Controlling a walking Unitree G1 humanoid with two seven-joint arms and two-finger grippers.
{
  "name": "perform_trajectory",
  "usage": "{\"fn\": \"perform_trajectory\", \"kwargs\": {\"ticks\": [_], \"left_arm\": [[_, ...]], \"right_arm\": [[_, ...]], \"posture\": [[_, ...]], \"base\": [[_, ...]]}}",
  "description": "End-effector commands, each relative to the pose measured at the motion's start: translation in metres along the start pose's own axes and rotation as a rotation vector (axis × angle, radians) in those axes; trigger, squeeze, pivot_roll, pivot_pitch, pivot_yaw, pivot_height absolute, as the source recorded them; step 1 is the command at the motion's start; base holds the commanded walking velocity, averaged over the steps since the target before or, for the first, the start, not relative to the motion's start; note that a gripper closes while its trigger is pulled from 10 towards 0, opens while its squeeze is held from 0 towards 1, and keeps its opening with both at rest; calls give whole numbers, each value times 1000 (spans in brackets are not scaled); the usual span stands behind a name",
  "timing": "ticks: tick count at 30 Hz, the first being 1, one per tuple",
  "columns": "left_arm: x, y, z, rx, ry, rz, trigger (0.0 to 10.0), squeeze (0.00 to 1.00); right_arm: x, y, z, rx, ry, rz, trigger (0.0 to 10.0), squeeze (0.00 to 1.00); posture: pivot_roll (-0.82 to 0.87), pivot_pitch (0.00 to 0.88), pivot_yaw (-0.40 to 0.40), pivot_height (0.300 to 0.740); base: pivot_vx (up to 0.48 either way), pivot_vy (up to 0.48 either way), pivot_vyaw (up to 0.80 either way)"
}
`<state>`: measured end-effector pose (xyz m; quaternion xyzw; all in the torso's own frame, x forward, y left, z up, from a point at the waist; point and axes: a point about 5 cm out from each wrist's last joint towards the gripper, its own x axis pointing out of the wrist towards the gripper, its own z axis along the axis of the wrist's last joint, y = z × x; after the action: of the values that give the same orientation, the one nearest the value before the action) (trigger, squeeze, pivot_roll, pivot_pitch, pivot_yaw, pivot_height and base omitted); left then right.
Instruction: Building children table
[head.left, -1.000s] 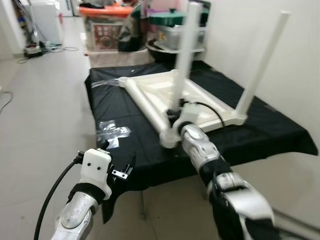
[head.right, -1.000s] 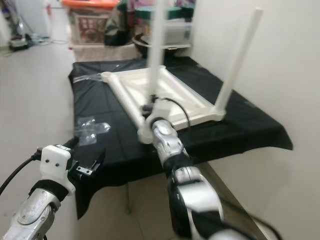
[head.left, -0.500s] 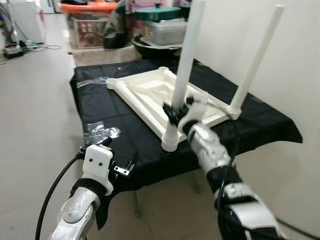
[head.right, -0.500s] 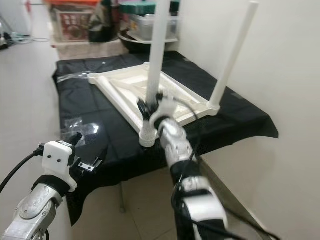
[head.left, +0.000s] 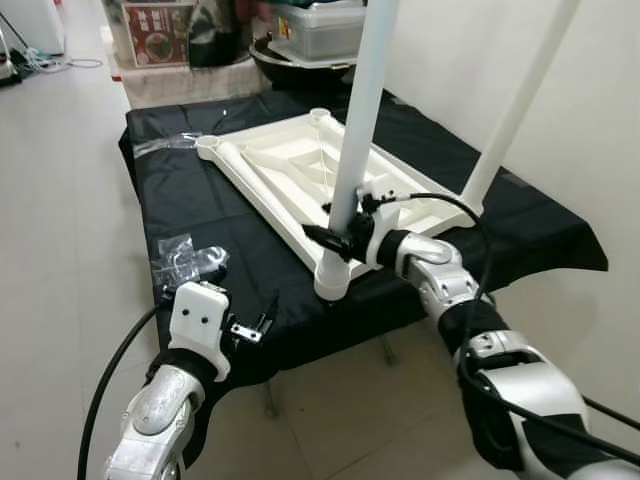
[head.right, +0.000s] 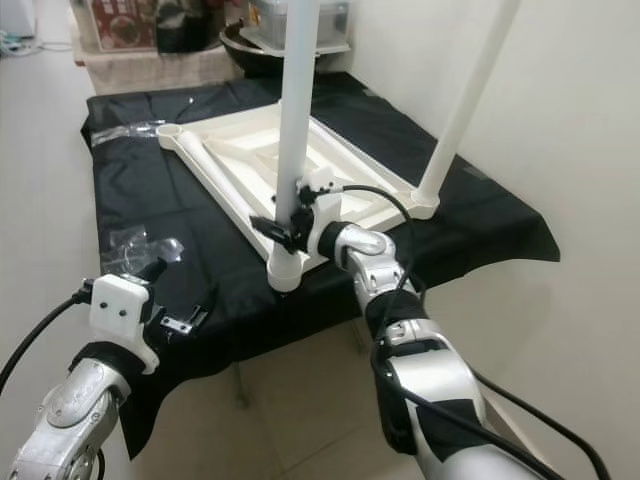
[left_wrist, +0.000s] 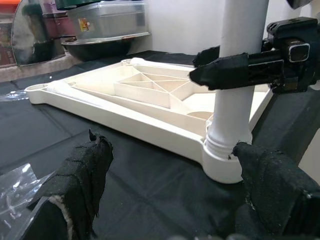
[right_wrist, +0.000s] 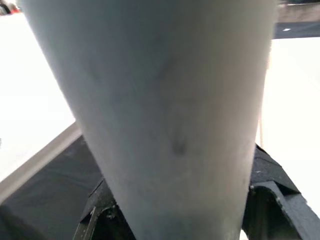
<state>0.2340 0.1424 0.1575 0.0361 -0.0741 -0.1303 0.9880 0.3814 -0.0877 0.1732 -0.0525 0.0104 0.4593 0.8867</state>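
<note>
Right gripper is clamped around the near table leg, just above its socket on the upturned tabletop. Left gripper hangs wide open at the near edge of the black cloth.

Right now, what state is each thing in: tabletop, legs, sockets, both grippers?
Tabletop: upside down on the black cloth.
Near leg: upright in its corner socket, clamped low down by the right gripper.
Far leg: upright in its corner socket, untouched.
Far corner socket: no leg in it.
Left gripper: open, holding nothing, at the cloth's near edge.
Plastic bag: crumpled on the cloth.
</note>
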Motion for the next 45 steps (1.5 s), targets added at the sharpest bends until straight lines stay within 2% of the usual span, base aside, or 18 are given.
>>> {"fn": "perform_trajectory", "kwargs": {"ticks": [1,2,5,6,7,10,18,19,20,22,24,25,26,27,32,37,39,45], "left_arm": [[-2,-2,-1,6,1,1,10000,0],[-2,-2,-1,6,1,1,10000,0],[-2,-2,-1,6,0,8,10000,0],[-3,-2,-2,8,3,4,10000,0],[-3,-2,-2,8,3,4,10000,0],[-3,-2,-3,10,8,-1,10000,0],[0,-4,0,5,-3,-5,10000,0],[0,-5,0,2,-2,-9,10000,0],[2,-5,0,-2,-5,-13,10000,0],[3,-5,1,-4,-9,-17,10000,0],[4,-5,1,-4,-9,-18,10000,0],[3,-4,0,-3,-6,-18,10000,0],[3,-4,0,-3,-6,-18,10000,0],[3,-4,-2,-2,-3,-18,10000,0],[2,-7,-1,-10,-5,-23,10000,0],[1,-8,-4,-17,0,-18,10000,0],[4,-9,0,-24,-12,-15,10000,0],[-1,-8,-2,-11,2,-26,10000,0]], "right_arm": [[8,11,-7,-26,51,64,0,0],[8,11,-7,-26,51,64,0,0],[9,-5,-5,19,39,-249,0,0],[2,-21,-10,57,76,-556,0,0],[2,-21,-10,57,76,-556,0,0],[-17,-36,-24,85,171,-946,0,0],[-5,-10,-40,128,179,-997,0,0],[14,11,-40,137,156,-859,6392,0],[30,27,-29,144,70,-686,10000,1000],[42,35,-9,154,-54,-458,10000,1000],[43,34,-4,162,-79,-405,10000,1000],[41,30,3,141,-114,-355,10000,302],[41,30,3,141,-114,-355,10000,302],[40,28,10,119,-135,-267,10000,0],[27,21,17,-7,-124,-28,10000,0],[23,15,13,-48,-33,-2,10000,0],[28,9,14,-8,-26,-122,0,0],[28,-2,10,95,-18,-387,0,0]], "posture": [[126,0,-118,740],[126,0,-118,740],[123,0,-110,740],[119,0,-106,740],[119,0,-106,740],[108,0,-99,740],[113,0,-93,740],[108,0,-88,740],[103,0,-84,740],[104,0,-87,740],[104,0,-87,740],[95,0,-85,740],[95,0,-85,740],[95,0,-88,740],[103,0,-104,740],[106,0,-109,740],[113,0,-106,740],[125,0,-105,740]], "base": [[0,0,0],[0,0,0],[0,0,0],[0,0,0],[0,0,0],[0,0,0],[0,0,0],[0,0,0],[0,0,0],[0,0,0],[0,0,0],[0,0,0],[0,0,0],[0,0,0],[0,0,0],[0,0,0],[0,0,0],[0,0,0]]}}
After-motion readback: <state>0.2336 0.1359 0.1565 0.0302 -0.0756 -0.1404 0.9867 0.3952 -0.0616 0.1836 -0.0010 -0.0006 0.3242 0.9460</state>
